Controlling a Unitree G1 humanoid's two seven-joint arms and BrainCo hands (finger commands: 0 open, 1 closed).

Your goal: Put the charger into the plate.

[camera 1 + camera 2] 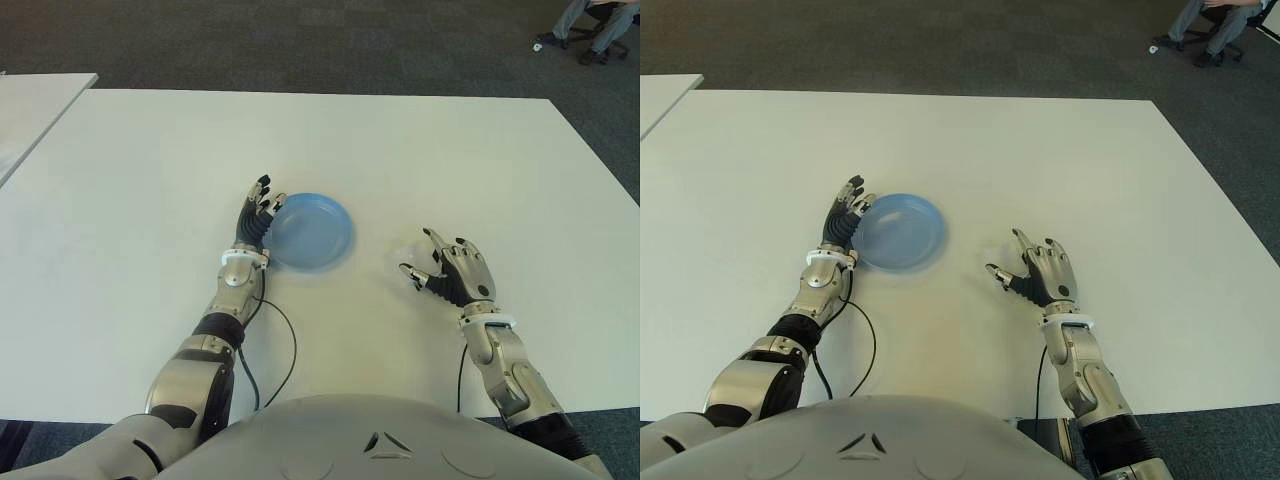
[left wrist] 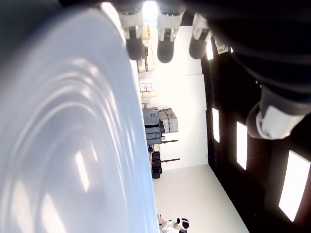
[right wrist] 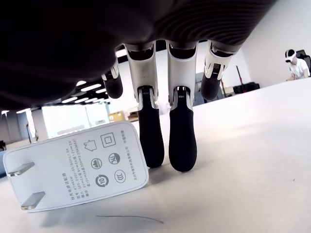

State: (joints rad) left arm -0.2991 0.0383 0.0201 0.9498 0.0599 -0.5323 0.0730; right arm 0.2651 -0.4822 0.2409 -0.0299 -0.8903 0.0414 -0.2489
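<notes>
While lying flat on the desk (image 3: pixel 252 160), white charger (image 3: pixel 77 165) with two metal prongs and printed marks, just beside right hand (image 1: pixel 452 270) fingertips (image 3: pixel 182 145); fingers spread, holding nothing. Left hand (image 1: pixel 255 215) against blue plate (image 1: pixel 312 232).

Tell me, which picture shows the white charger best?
The right wrist view: the charger lies on the table with its prongs and label showing, beside the right hand. Both eye views show it only faintly, and the left wrist view doesn't show it.
</notes>
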